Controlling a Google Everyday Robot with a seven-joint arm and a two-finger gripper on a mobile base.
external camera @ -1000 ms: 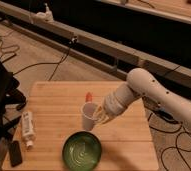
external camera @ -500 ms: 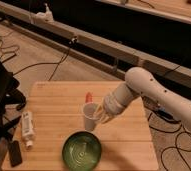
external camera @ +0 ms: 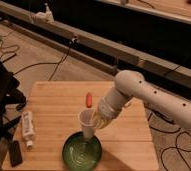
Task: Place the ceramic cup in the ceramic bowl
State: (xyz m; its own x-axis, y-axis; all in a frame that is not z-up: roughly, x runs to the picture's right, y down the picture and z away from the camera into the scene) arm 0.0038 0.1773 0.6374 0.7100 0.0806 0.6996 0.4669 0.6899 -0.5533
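Note:
The ceramic cup [external camera: 87,123] is small, white and tapered. It hangs just above the far rim of the ceramic bowl [external camera: 82,152], a wide dark-green glossy bowl near the front edge of the wooden table [external camera: 54,105]. My gripper [external camera: 96,121] is at the cup's right side, shut on its rim, with the white arm reaching in from the right. The cup's base overlaps the bowl's far edge in this view; I cannot tell whether they touch.
A small red-orange object [external camera: 89,99] lies on the table behind the cup. A white tube-like bottle [external camera: 27,128] and a black device [external camera: 15,153] lie at the table's left. Cables run across the floor. A dark chair stands at the far left.
My gripper has carried the cup forward and down, from above the table behind the bowl to just over the bowl's far rim.

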